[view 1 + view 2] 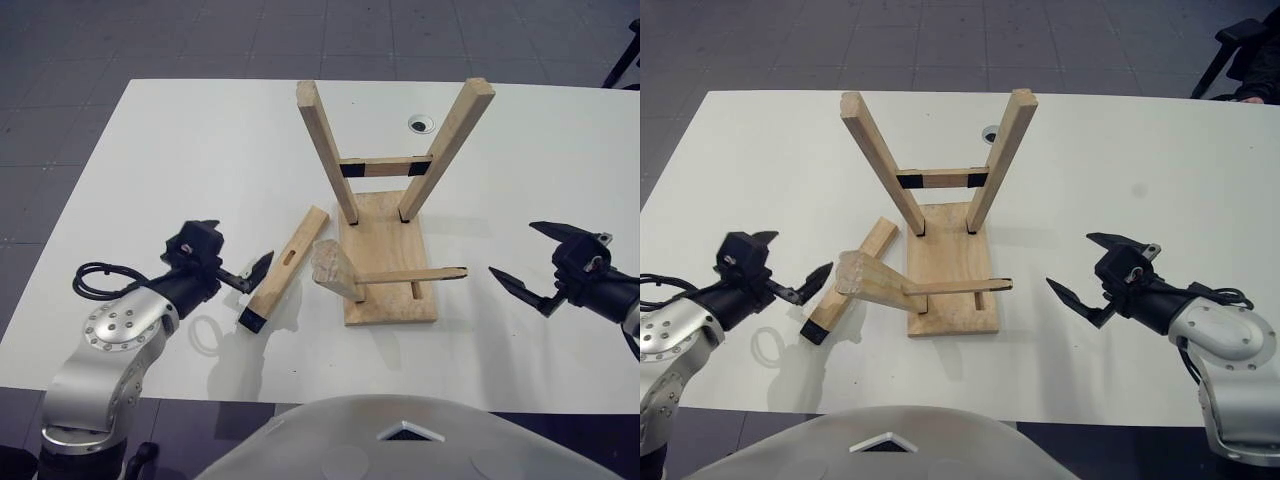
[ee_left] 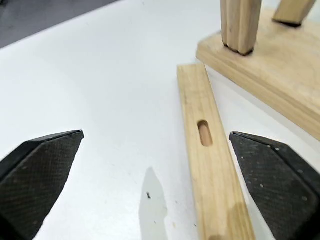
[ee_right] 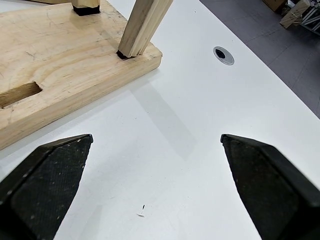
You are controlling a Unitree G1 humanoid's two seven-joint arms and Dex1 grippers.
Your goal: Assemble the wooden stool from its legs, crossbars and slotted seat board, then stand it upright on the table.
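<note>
Left eye view: seat board (image 1: 400,300) central on the table (image 1: 150,150) with three legs (image 1: 330,150) slotted, loose leg (image 1: 285,265) beside it toward the left edge, my left gripper (image 1: 240,242) and right gripper (image 1: 512,248) both agape, empty, so next I'd likely pinch that leg

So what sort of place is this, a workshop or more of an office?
Probably an office or lab, not a workshop: a white table with a cable grommet in its top, standing on grey tiled flooring.

The white table (image 1: 200,150) bears the seat board (image 1: 385,245) and a loose leg (image 1: 275,285).
</note>
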